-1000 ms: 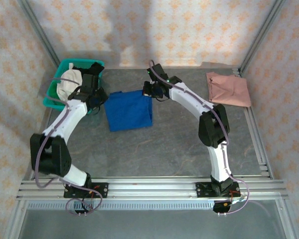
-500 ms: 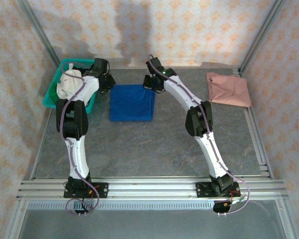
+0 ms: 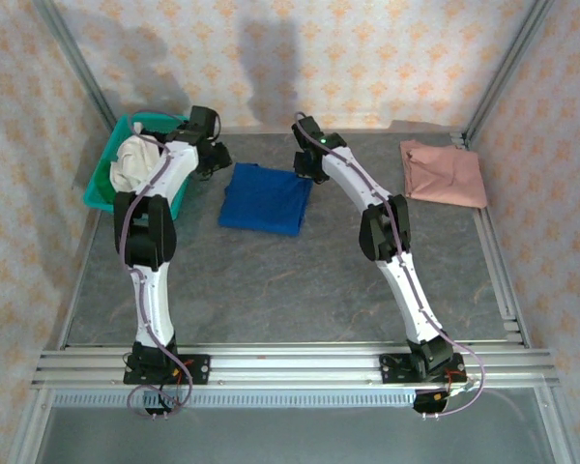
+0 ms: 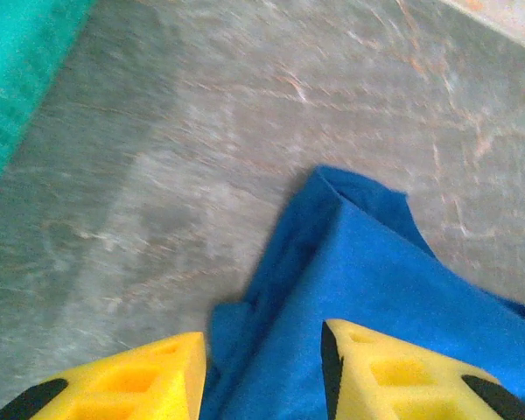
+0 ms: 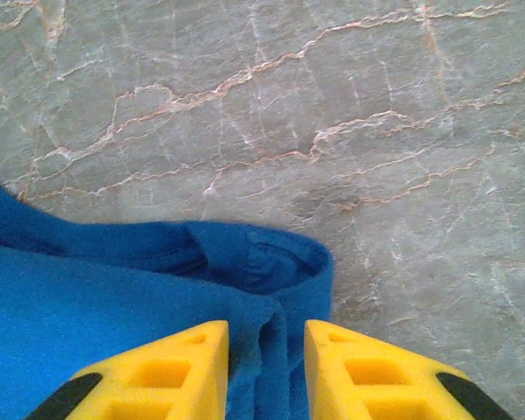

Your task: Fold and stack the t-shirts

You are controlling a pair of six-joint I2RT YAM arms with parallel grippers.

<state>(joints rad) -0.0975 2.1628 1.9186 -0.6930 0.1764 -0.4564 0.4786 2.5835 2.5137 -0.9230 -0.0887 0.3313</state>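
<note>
Blue tee [image 3: 266, 198] far corners free of L end effector [image 3: 217, 160] & R end effector [image 3: 305, 176]

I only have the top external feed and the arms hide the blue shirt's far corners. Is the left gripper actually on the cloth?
Observer: No. In the left wrist view, the blue t-shirt only shows through the gap between the yellow fingers of the left gripper, and a folded corner pokes out ahead of them.
Operator: And the right one?
Observer: The right gripper has its fingers part open, with a bunched layer of the shirt below them. A rolled edge curls just beyond the tips, over the marbled table.
</note>
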